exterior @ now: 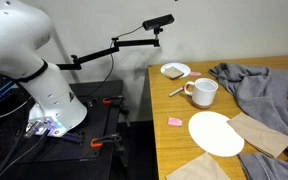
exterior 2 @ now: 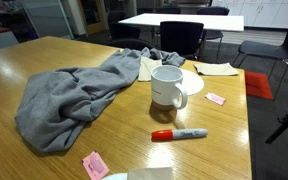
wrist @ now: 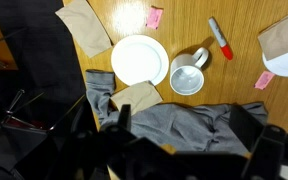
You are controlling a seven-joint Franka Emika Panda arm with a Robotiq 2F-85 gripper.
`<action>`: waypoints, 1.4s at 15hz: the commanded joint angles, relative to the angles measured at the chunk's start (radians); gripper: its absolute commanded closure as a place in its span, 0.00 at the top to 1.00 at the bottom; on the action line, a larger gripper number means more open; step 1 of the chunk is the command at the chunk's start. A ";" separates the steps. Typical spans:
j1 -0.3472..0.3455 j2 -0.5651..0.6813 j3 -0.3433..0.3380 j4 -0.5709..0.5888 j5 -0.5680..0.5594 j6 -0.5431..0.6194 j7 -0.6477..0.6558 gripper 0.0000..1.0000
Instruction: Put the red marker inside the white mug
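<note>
The red marker [wrist: 219,38] lies flat on the wooden table, a short way from the white mug [wrist: 187,77]. The mug stands upright and empty, with its handle toward the marker. Both exterior views show the marker [exterior 2: 179,134] [exterior: 176,91] beside the mug [exterior 2: 168,87] [exterior: 202,92]. My gripper [wrist: 184,140] is open and empty, its two dark fingers wide apart. It hangs high above the table over the grey cloth, well away from marker and mug. The gripper does not show in either exterior view.
A crumpled grey cloth [wrist: 174,125] lies by the mug. A large white plate [wrist: 139,59], brown napkins [wrist: 84,25] [wrist: 136,96], small pink squares [wrist: 155,18] [wrist: 265,80] and a small dish with brown contents [exterior: 175,70] share the table. The table edge [exterior: 152,120] faces the robot base.
</note>
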 commanded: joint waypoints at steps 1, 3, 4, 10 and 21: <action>0.011 0.001 -0.009 0.002 -0.006 -0.002 0.005 1.00; 0.011 0.001 -0.009 0.002 -0.006 -0.002 0.005 1.00; 0.011 0.001 -0.009 0.002 -0.006 -0.002 0.005 1.00; 0.037 0.022 -0.014 -0.004 -0.009 0.011 -0.064 1.00; 0.163 0.203 -0.057 0.010 0.023 0.066 -0.444 1.00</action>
